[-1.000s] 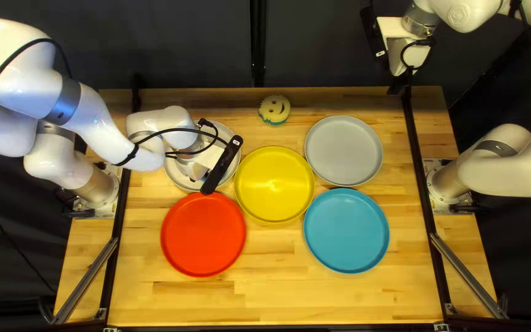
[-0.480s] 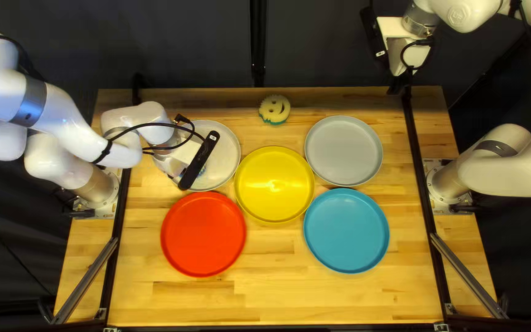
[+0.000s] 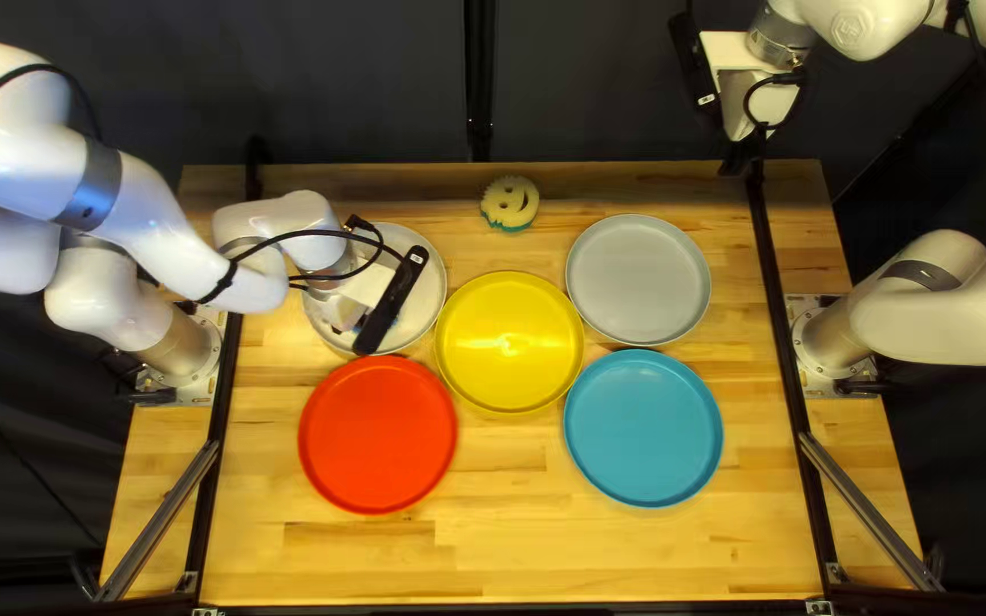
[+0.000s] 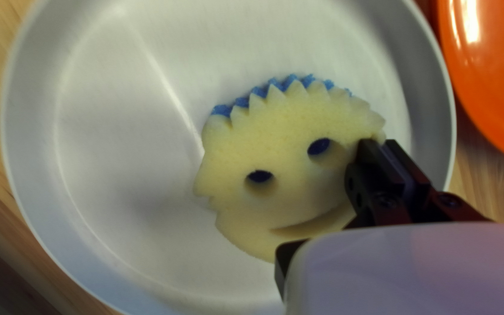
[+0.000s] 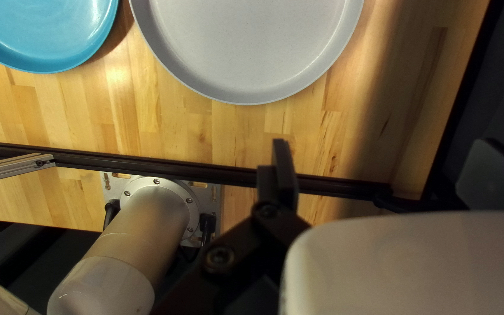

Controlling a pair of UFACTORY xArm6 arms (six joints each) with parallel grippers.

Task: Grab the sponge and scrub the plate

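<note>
In the top left view my left gripper (image 3: pixel 347 310) is over the pale plate (image 3: pixel 427 299), its fingertips hidden. The left wrist view shows a cream, blue-backed smiley sponge (image 4: pixel 287 151) lying on the inside of that plate (image 4: pixel 118 192). There my left gripper (image 4: pixel 384 146) has its fingers close together, shut on the sponge's edge. My right gripper (image 3: pixel 740 151) hangs beyond the table's far edge, far from the plate. In the right wrist view my right gripper (image 5: pixel 381 154) stands open, with nothing between its fingers.
Red (image 3: pixel 378 435), yellow (image 3: pixel 510 341), blue (image 3: pixel 643 428) and grey (image 3: pixel 638 281) plates stand on the table (image 3: pixel 493 559). Another smiley sponge (image 3: pixel 511 203) lies near the far edge. Dark rails (image 3: pixel 777 319) run along both sides.
My left gripper first moved left over the pale plate, then partway back right. The plates, the far sponge and my right arm have stayed in place.
</note>
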